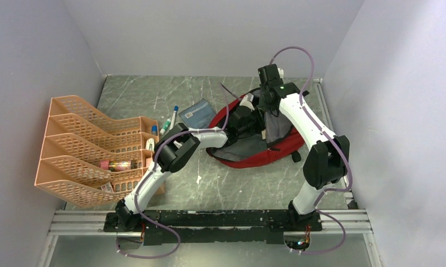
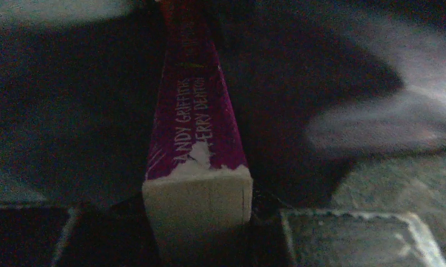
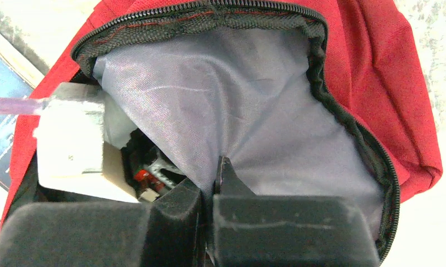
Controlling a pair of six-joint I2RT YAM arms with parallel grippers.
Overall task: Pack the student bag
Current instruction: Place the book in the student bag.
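Note:
The red student bag [image 1: 276, 154] lies open at the middle right of the table, its grey lining [image 3: 237, 100] showing in the right wrist view. My right gripper [image 3: 212, 186] is shut on a fold of that lining at the bag's mouth and holds the flap up; in the top view it [image 1: 265, 104] is over the bag's far side. My left gripper [image 2: 198, 222] is shut on a book with a magenta spine [image 2: 195, 128] and is inside the dark bag. In the top view it [image 1: 244, 119] is at the bag's opening. The left wrist [image 3: 70, 144] shows white inside the bag.
An orange mesh organiser [image 1: 87, 144] stands at the left and holds a bottle [image 1: 117, 164]. A blue booklet [image 1: 197, 114] and a marker [image 1: 170, 119] lie between the organiser and the bag. Walls enclose the table on three sides.

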